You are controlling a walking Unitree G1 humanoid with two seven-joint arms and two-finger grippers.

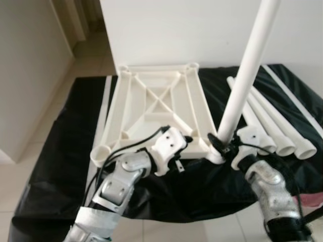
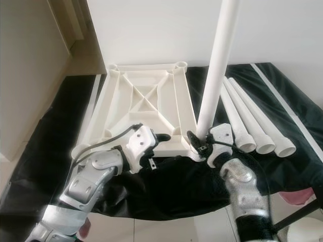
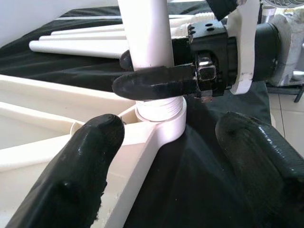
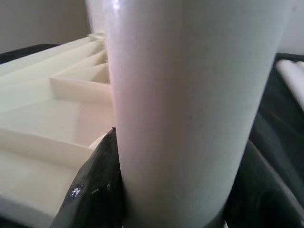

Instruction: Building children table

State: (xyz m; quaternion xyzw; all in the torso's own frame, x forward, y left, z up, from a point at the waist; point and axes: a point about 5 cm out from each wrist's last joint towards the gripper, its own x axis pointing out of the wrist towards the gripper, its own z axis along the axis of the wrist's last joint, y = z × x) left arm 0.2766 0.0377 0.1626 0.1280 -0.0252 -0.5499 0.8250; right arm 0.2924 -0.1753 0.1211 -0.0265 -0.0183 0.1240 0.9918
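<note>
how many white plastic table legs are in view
4: one white plastic table leg stands upright in the near right corner socket of the upturned tabletop, clamped by the right gripper; three loose legs lie right of it.

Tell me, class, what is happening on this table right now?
A robot is assembling a small white table. The tabletop lies upside down on a black cloth. The right gripper is shut on a white leg standing upright in the near right corner socket. The left gripper rests open beside that corner. Three spare legs lie to the right.
</note>
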